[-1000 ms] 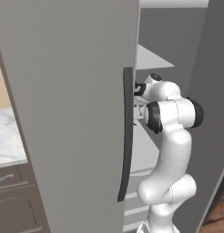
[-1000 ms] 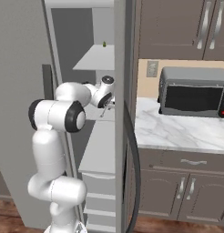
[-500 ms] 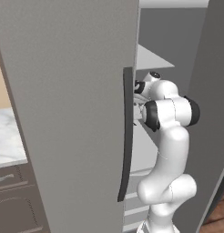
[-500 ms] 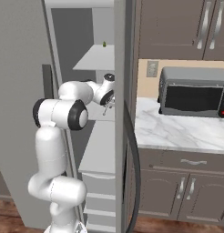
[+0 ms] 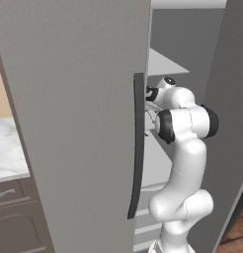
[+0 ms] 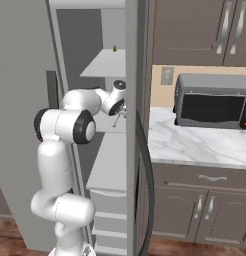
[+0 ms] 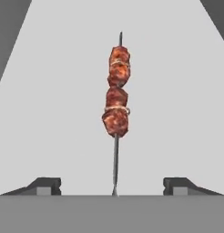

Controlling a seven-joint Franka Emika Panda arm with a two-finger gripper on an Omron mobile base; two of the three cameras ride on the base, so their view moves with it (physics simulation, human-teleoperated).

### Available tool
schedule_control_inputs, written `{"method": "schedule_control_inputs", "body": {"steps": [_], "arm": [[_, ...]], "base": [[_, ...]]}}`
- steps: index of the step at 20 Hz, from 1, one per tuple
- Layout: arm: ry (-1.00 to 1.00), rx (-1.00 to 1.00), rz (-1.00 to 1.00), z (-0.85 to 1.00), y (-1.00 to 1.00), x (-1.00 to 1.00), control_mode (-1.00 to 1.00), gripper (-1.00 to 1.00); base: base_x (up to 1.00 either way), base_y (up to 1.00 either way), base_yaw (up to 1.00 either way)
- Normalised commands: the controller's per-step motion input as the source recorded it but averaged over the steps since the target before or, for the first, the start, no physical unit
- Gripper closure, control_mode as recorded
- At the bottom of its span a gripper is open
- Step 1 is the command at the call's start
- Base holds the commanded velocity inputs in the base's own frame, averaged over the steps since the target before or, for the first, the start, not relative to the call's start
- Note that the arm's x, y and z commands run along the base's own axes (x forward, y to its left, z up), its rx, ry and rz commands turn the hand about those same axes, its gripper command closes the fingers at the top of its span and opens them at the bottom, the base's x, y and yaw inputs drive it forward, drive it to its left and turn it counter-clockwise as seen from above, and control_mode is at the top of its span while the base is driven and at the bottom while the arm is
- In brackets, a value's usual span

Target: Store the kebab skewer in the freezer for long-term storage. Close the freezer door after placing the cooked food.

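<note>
My hand (image 7: 112,185) is spread wide, its fingertips (image 7: 45,184) well apart from the kebab skewer (image 7: 116,105), which I have released. The skewer lies on a white shelf (image 7: 54,113) inside the freezer (image 6: 102,65), stem toward me, midway between the shelf's side edges. It looks light and stiff; the bare metal stem is thin and probably slippery, so I would take hold there, below the greasy meat. The freezer door (image 5: 69,123) stands open.

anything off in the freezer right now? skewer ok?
Nothing stands out. The skewer lies straight on the white shelf, meat intact, centred between the open tool tips with neither touching it. The freezer door is open, not yet closed.
</note>
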Motion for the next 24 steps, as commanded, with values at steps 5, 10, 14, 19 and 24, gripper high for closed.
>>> {"method": "schedule_control_inputs", "body": {"steps": [5,10,14,19,24], "arm": [[-0.02,-0.01,0.00,0.04,0.00,-0.22,-1.00,-1.00],[-0.03,-0.04,0.00,0.06,0.00,-0.78,-1.00,-1.00],[-0.04,-0.03,0.00,0.38,0.00,-0.92,-1.00,-1.00],[-0.02,0.00,0.00,0.45,0.00,-1.00,-1.00,-1.00],[-0.01,-0.02,0.00,0.50,0.00,-1.00,-1.00,-1.00]], "base": [[0.00,0.00,0.00],[0.00,0.00,0.00],[0.00,0.00,0.00],[0.00,0.00,0.00],[0.00,0.00,0.00]]}}
